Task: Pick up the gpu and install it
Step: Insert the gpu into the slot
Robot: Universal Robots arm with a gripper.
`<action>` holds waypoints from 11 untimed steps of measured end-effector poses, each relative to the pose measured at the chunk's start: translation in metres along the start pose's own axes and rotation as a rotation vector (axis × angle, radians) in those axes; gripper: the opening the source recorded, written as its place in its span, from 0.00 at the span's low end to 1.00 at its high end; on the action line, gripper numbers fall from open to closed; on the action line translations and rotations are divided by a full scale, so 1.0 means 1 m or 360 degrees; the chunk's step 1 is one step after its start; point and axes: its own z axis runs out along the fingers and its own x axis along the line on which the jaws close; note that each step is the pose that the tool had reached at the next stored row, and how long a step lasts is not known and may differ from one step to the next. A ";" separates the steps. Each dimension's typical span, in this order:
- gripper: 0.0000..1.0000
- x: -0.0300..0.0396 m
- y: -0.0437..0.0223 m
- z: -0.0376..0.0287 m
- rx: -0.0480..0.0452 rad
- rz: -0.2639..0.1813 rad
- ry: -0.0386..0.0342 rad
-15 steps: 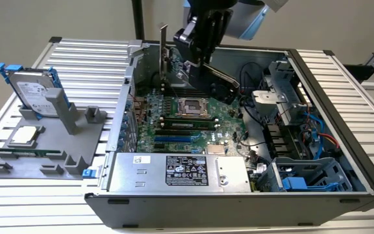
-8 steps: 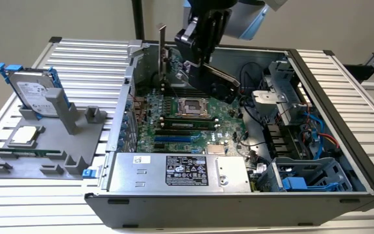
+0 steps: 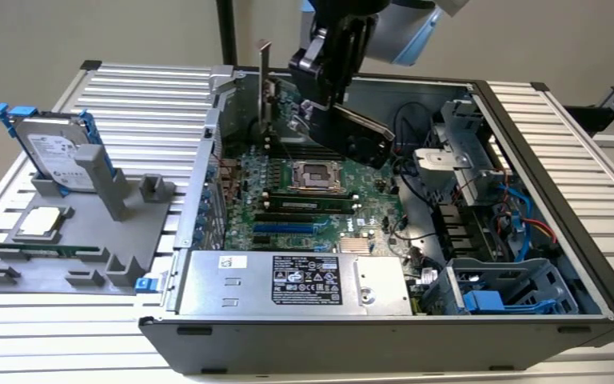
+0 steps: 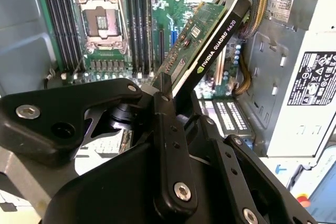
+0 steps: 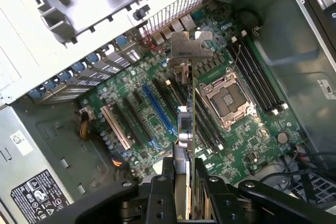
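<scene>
My gripper (image 3: 328,96) hangs over the open computer case (image 3: 563,160), shut on the gpu (image 3: 358,138). The card is tilted above the motherboard (image 3: 307,204), clear of it. Its black cooler faces the exterior view's right and its silver bracket (image 3: 263,80) points to the case's rear wall. In the second wrist view the gpu (image 4: 207,43) shows its green board and black edge rising from my gripper (image 4: 167,92). In the first wrist view the gpu (image 5: 184,124) is seen edge-on, its bracket (image 5: 187,51) above the board, with the blue slot (image 5: 157,111) beside it. My gripper (image 5: 184,166) clamps its middle.
A silver power supply (image 3: 285,280) fills the case's front. The CPU socket (image 3: 312,174) and memory slots lie under the card. Cables and a drive cage (image 3: 499,296) sit at the exterior view's right. A hard drive in a blue caddy (image 3: 57,148) stands on a grey fixture outside.
</scene>
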 end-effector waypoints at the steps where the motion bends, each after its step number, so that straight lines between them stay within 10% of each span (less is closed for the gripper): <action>1: 0.00 0.0000 0.0000 0.0000 0.0000 -0.0007 0.0000; 11: 0.00 0.0000 0.0000 0.0000 -0.0002 -0.0072 0.0001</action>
